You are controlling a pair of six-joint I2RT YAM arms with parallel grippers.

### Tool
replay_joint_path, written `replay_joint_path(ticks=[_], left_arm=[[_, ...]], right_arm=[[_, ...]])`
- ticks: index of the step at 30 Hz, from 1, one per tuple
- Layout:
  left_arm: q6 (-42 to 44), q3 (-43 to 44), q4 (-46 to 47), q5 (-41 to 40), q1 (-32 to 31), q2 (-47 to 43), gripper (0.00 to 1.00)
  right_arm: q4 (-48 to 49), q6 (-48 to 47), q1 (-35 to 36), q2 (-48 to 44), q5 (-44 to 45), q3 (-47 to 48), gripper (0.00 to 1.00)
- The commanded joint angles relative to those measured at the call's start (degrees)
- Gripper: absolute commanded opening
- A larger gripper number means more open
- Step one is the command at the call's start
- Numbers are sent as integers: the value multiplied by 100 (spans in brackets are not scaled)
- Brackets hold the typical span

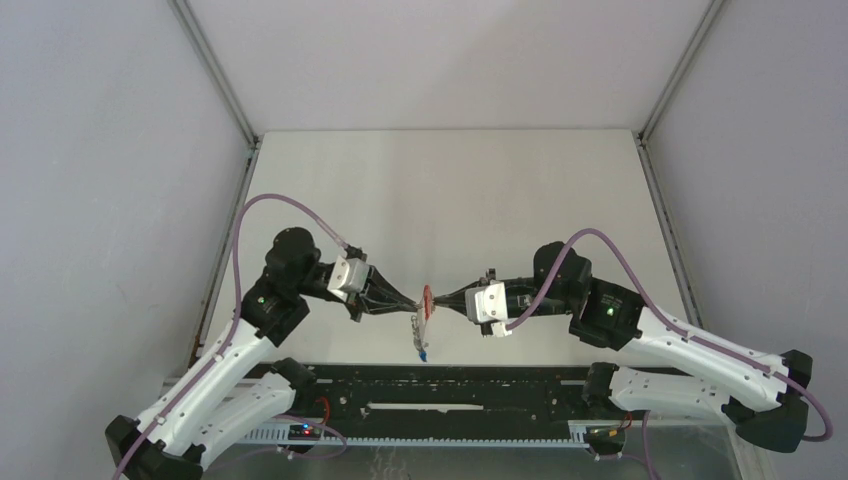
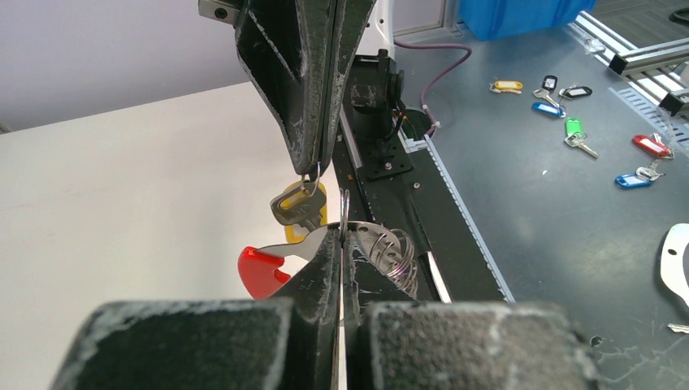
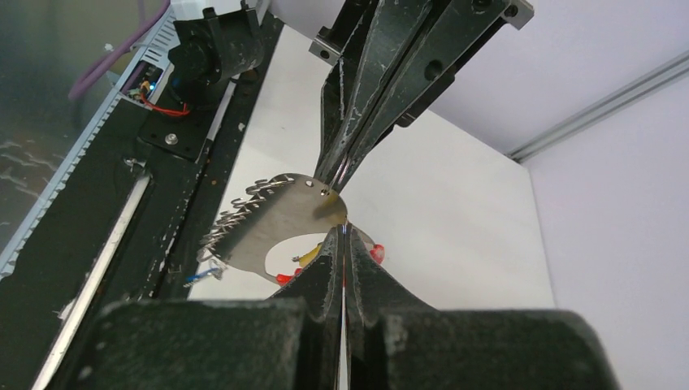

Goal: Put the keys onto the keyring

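Note:
My two grippers meet tip to tip above the table's near middle. My left gripper (image 1: pixel 414 300) (image 2: pixel 341 231) is shut on the keyring: a thin grey metal plate (image 2: pixel 375 241) (image 3: pixel 280 213) with a cluster of wire rings (image 2: pixel 400 264) and a red tag (image 1: pixel 427 297) (image 2: pixel 260 270). My right gripper (image 1: pixel 441 301) (image 3: pixel 343 231) is shut; in the left wrist view its tips (image 2: pixel 312 169) pinch the small loop of the yellow-headed key (image 2: pixel 299 205), which hangs just above the plate. The blue-headed key (image 1: pixel 424 352) (image 3: pixel 197 277) dangles from the ring cluster below.
A black rail (image 1: pixel 430 395) runs along the near edge under the grippers. Beyond it, a dark surface holds several spare tagged keys (image 2: pixel 573 130) and a blue bin (image 2: pixel 520 12). White walls close the table's sides and back.

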Motion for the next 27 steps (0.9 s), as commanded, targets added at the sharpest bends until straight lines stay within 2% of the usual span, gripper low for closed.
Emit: replay_joint_path(ticks=[1, 27], left_arm=[[124, 331, 34, 104, 15, 14, 0], [105, 399, 37, -7, 16, 33, 0]], right_arm=[[350, -170, 61, 33, 42, 240, 0], [-246, -459, 89, 224, -385, 505, 0]])
